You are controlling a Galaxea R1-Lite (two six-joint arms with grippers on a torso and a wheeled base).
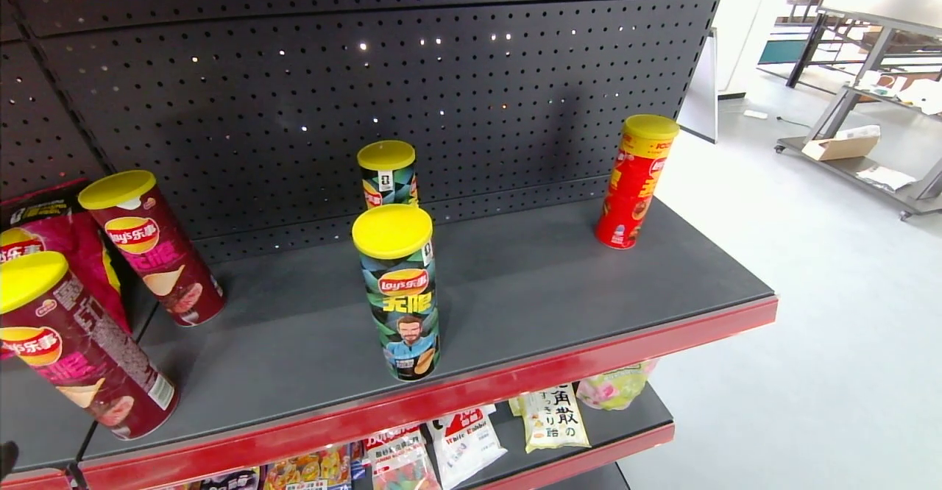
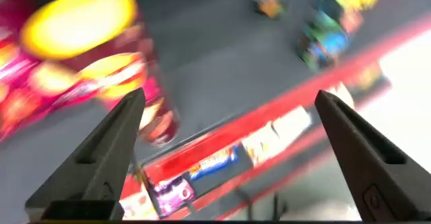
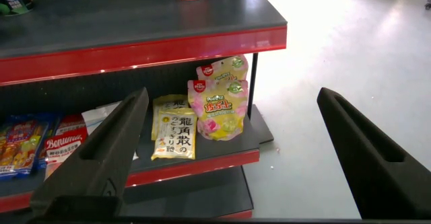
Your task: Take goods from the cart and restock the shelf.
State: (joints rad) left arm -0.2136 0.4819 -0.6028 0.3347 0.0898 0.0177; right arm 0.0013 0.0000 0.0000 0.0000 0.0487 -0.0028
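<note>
Front and centre on the shelf board (image 1: 559,284) stands the green chip can (image 1: 401,291), upright, yellow lid on, close to the red front edge (image 1: 515,381). A second green can (image 1: 388,174) stands behind it, by the pegboard (image 1: 294,93). Off to the robot's right, the red chip can (image 1: 634,181) stands alone, well apart from the rest. On the left are two maroon chip cans, one further back (image 1: 151,247) and one near the front edge (image 1: 70,343), with a pink chip bag (image 1: 44,232) just behind them.

How would one of these handle? Likely light, a stiff paperboard tube with a glossy skin that could slide under the pads, and tall enough to tip at a nudge. Best to take it across the middle of the body, below the lid, with a moderate squeeze; too much could dent the wall and crush the chips. The plastic lid looks like a poor place to grip, since it could pop off.

The left gripper (image 2: 230,95) is spread wide with nothing between its fingers, out in front of the shelf, and the picture there is smeared. The right gripper (image 3: 234,92) is equally wide and empty, down in front of the lower shelf (image 3: 202,167), facing a pink-green snack pouch (image 3: 219,103) and a yellow packet (image 3: 175,126).
</note>
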